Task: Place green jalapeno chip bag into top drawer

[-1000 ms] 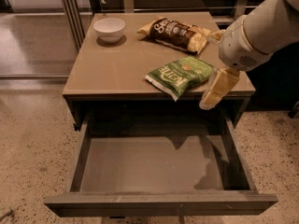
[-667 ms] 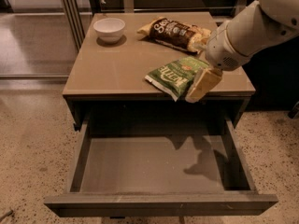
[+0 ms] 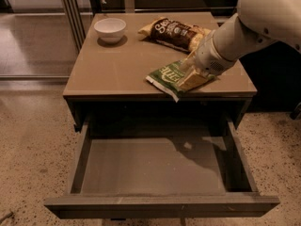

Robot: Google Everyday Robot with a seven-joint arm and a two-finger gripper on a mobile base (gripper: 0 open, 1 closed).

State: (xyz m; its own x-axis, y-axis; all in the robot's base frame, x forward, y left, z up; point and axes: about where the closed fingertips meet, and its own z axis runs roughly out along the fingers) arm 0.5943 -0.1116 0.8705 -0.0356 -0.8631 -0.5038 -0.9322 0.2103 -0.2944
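Observation:
The green jalapeno chip bag point(image 3: 165, 75) lies flat at the front edge of the table top point(image 3: 117, 65), right of centre, one corner poking over the edge. My gripper point(image 3: 190, 72) has come down onto the right part of the bag. Its cream fingers point(image 3: 193, 81) stand apart, one on the near side of the bag and one further back, and they hide that end of the bag. The top drawer point(image 3: 155, 171) is pulled fully out below the table, its flat grey bottom bare, directly under the bag.
A dark brown and yellow chip bag point(image 3: 174, 32) lies at the back right of the table, just behind my gripper. A white bowl point(image 3: 110, 28) stands at the back left. My white arm point(image 3: 263, 18) reaches in from the upper right. Speckled floor surrounds the table.
My gripper has moved left and inward from the table's right front corner onto the right part of the green bag. The bag and the drawer have not moved.

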